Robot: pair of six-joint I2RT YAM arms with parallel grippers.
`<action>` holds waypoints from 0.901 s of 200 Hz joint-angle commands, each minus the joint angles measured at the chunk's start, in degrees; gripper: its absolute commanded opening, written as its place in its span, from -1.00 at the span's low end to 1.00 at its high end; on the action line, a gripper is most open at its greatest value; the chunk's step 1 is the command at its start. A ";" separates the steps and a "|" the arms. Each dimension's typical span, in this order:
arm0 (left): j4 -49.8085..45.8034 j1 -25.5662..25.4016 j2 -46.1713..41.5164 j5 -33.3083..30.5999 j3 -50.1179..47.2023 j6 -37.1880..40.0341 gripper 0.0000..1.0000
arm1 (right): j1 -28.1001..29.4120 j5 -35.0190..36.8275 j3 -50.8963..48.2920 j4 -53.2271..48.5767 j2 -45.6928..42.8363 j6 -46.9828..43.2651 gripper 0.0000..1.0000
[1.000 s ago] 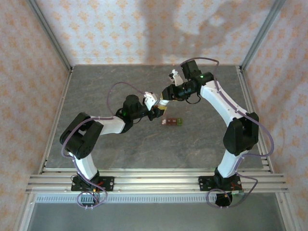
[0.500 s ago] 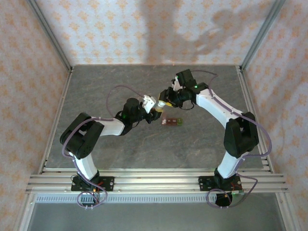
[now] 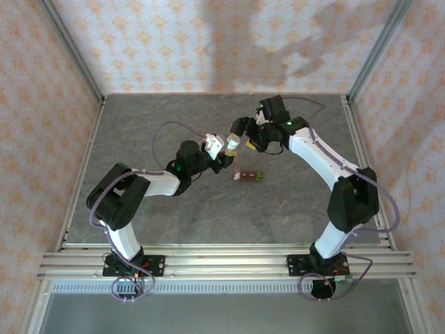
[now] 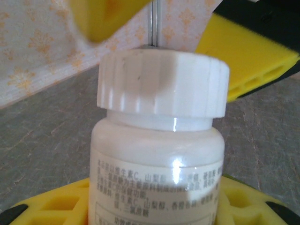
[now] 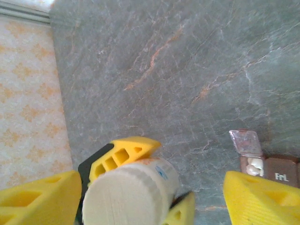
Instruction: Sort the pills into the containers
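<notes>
**Bottle hold, cap straddled**

Pinches bottle (image 4: 157, 154) in left gripper (image 4: 154, 207), yellow pads (image 4: 56, 204) tight on lower body, above table (image 3: 139, 132). Points cap (image 4: 162, 83) toward right gripper (image 5: 152, 197). Straddles cap with right gripper spread wide, fingers (image 5: 40, 197) clear of cap on both sides. Shows containers (image 5: 269, 168) flat on table, near bottle, on right arm's side. Shows one lid (image 5: 245, 140) raised over white pills (image 5: 254, 165), with neighbouring dark cell marked "Fri".
</notes>
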 commanded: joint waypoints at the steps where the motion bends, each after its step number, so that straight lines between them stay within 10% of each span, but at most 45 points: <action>1: 3.71 -0.06 -2.30 1.55 1.41 -0.16 -1.00 | -2.01 0.96 -1.28 -1.81 -5.24 -1.56 0.61; 103: -0.66 0.03 -2.31 7.74 3.57 -1.22 -1.00 | -4.84 -7.51 2.14 -8.67 -4.74 -38.23 0.48; 180: -2.44 0.03 -1.64 10.04 4.96 -1.97 -1.00 | -3.41 -12.55 2.98 -9.26 -3.00 -42.39 0.44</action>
